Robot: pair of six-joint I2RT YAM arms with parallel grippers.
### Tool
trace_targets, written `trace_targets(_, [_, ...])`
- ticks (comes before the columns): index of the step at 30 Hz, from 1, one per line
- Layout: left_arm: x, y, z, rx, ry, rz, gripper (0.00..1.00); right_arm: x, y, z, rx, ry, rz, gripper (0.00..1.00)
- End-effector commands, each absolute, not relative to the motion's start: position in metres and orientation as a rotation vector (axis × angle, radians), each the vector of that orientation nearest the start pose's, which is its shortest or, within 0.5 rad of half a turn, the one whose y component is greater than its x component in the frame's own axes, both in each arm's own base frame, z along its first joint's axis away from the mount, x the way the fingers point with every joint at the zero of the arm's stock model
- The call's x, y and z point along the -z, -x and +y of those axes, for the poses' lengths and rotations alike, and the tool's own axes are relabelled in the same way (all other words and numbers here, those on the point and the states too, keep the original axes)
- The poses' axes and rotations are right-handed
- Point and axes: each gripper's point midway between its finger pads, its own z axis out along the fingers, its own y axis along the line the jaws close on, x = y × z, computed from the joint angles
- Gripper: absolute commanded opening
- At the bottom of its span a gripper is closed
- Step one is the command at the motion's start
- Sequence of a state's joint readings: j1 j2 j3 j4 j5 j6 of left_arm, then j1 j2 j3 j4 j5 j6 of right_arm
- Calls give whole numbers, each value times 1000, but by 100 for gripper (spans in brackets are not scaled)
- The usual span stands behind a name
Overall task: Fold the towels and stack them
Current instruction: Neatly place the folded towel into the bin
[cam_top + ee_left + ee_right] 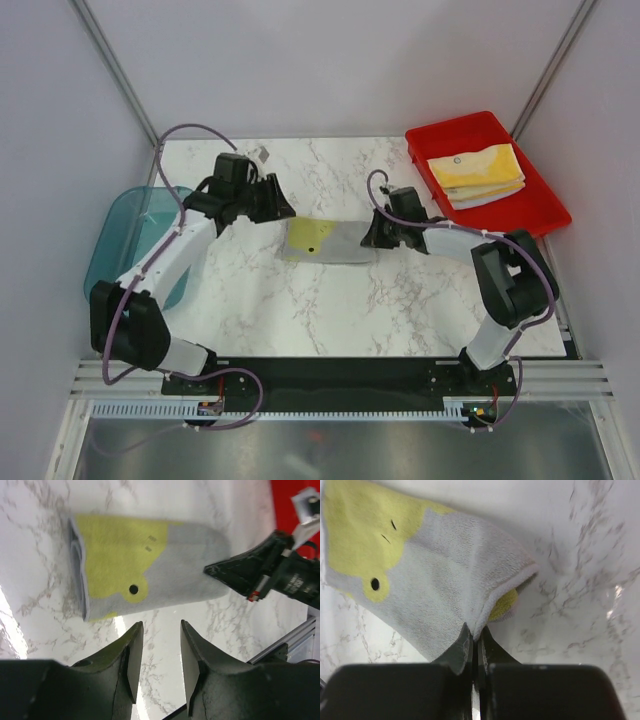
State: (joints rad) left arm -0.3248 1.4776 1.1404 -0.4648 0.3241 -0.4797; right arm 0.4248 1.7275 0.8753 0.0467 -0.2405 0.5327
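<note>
A folded grey and yellow towel lies on the marble table between my two grippers. It also shows in the left wrist view and the right wrist view. My right gripper is shut on the towel's right edge, where its fingertips pinch the grey hem. My left gripper is open and empty, just off the towel's left end; its fingers stand apart over bare marble. Several folded yellow and white towels are stacked in the red tray.
A teal translucent bin sits at the table's left edge. The red tray stands at the back right corner. White walls with metal posts enclose the table. The arm bases sit on a black strip at the near edge.
</note>
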Motion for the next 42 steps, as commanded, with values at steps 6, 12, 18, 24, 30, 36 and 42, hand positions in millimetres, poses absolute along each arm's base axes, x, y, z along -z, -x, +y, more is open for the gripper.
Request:
trace_targets(6, [-217, -317, -169, 668, -142, 2331, 44, -75, -389, 162, -443, 259, 2548, 0])
trace_targets(12, [-199, -314, -153, 573, -169, 2351, 45, -107, -432, 106, -349, 192, 2556, 0])
trace_targets(18, [-170, -311, -153, 560, -198, 2428, 44, -140, -476, 50, -102, 208, 2570, 0])
trace_targets(24, [-169, -308, -157, 597, -209, 2432, 44, -144, -506, -15, 1, 108, 2594, 0])
trace_targets(30, [-161, -310, -157, 590, -200, 2456, 44, -164, -536, -51, -51, 45, 2508, 0])
trace_targets(36, [-154, -312, -154, 563, -188, 2476, 44, -167, -559, -81, -68, 0, 2443, 0])
trace_targets(42, [-151, -314, -153, 549, -181, 2484, 44, -172, -567, -119, -37, -70, 2387, 0])
